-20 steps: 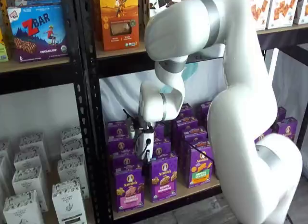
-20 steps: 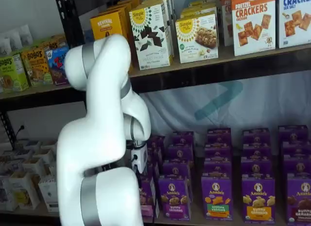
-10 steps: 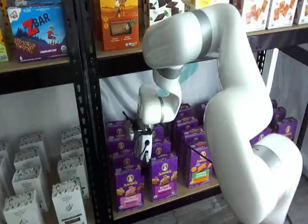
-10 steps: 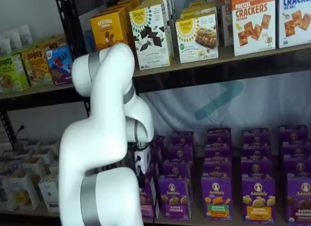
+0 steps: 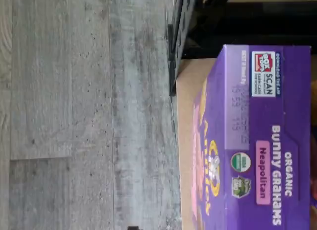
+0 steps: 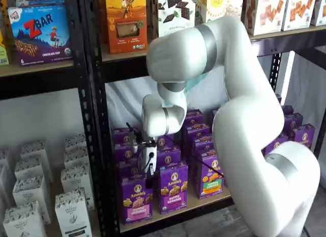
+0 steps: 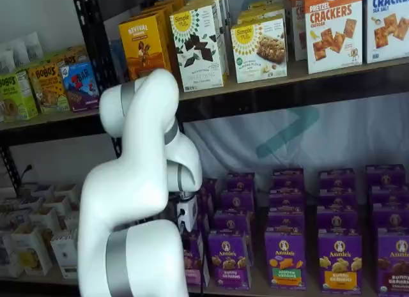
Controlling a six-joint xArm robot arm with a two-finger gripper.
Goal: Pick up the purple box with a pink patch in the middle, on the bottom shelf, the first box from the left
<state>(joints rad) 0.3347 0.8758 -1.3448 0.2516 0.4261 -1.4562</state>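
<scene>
The purple box [image 6: 136, 199] is standing upright at the front of the bottom shelf [image 6: 204, 202], at the left end of the front row, just beside the black rack upright [image 6: 99, 145]. Its pink patch is showing on the lower front in that shelf view. In the other shelf view only a sliver of it [image 7: 193, 262] is showing past the white arm [image 7: 137, 201].

The gripper [image 6: 148, 163] is hanging from the wrist just above the box's top — white body with a cable beside it, pointing down. The black fingers are not showing clearly in either shelf view, so a gap is not visible; nothing is being grasped, and the fingers are reading as fully released, spread wide. The gripper body is also peeking out beside the arm [image 7: 187, 212].

In the wrist view the picture is turned sideways — the box top [image 5: 257, 141] is filling one side, printed "Organic Bunny Grahams" with a pink "Neapolitan" tag, a USDA organic seal and a Box Tops label. The wooden shelf board [image 5: 190, 116] is showing beneath it, with grey wood-look floor [image 5: 89, 111] beyond the shelf edge.

More purple Annie's cartons [image 6: 174, 187] are sitting next to it and in rows behind. Cracker and snack boxes [image 7: 198, 46] are lining the upper shelf. White cartons [image 6: 30, 196] are standing in the neighbouring bay.
</scene>
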